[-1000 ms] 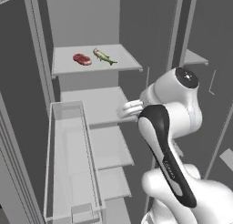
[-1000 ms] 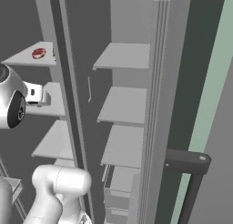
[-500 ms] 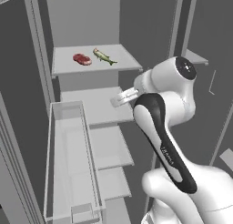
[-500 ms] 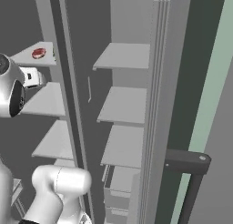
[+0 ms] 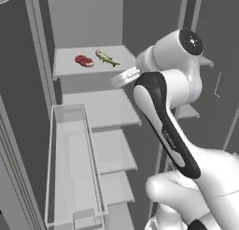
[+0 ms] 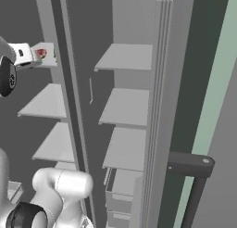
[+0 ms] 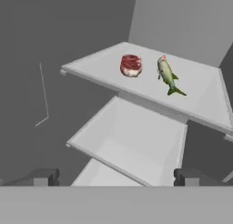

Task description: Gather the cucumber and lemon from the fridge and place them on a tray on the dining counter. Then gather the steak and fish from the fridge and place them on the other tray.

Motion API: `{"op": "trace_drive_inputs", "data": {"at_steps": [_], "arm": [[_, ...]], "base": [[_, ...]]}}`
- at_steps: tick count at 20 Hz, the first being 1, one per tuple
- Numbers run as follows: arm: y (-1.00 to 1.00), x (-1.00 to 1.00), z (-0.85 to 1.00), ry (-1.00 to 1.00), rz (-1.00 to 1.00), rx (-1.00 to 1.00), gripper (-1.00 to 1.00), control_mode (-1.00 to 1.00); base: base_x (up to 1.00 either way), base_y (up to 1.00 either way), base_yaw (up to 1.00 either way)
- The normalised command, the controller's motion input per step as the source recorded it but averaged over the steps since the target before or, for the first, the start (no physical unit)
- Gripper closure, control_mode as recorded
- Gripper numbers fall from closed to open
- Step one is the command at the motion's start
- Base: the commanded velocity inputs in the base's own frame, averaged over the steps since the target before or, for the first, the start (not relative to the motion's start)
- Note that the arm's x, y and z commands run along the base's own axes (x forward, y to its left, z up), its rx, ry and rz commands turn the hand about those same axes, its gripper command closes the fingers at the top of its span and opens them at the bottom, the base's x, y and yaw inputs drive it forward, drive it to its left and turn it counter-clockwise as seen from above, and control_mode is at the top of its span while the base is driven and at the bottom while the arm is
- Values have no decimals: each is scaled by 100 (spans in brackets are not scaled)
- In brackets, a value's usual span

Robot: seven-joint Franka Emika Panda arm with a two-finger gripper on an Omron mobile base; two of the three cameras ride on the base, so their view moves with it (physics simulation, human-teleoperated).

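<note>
The steak (image 5: 84,61) and the fish (image 5: 106,58) lie side by side on an upper fridge shelf (image 5: 67,70). In the hand view the round red steak (image 7: 131,65) is left of the green fish (image 7: 167,75), both still some way ahead and above. My gripper (image 7: 117,177) is open, its fingertips (image 7: 45,176) wide apart with nothing between them. In the left base view the hand (image 5: 125,77) hangs just right of that shelf's front edge. The steak (image 6: 41,53) peeks past the hand in the right base view. Cucumber, lemon and trays are out of view.
Bare shelves (image 7: 136,141) step down below the top one. An open fridge door with a clear bin (image 5: 74,168) stands to the left. The right fridge compartment has several bare shelves (image 6: 125,58) and a dark handle (image 6: 190,164).
The hand has risen and swung left, from the level of the second shelf up toward the shelf with the steak and fish. The jaws stayed open.
</note>
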Motion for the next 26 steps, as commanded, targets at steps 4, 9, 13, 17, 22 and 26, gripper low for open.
{"op": "trace_drive_inputs", "data": {"at_steps": [4,9,13,17,22,26], "arm": [[-11,37,27,0,-3,0,-100,-100],[-11,58,1,8,-3,0,-100,-100],[-1,62,-3,10,-6,0,-100,-100],[0,65,-3,7,-4,0,-100,-100],[5,74,-8,5,0,0,-100,-100],[16,69,-19,4,0,-1,-100,-100]], "base": [[0,0,0],[0,0,0],[0,0,0],[0,0,0],[0,0,0],[0,0,0]]}}
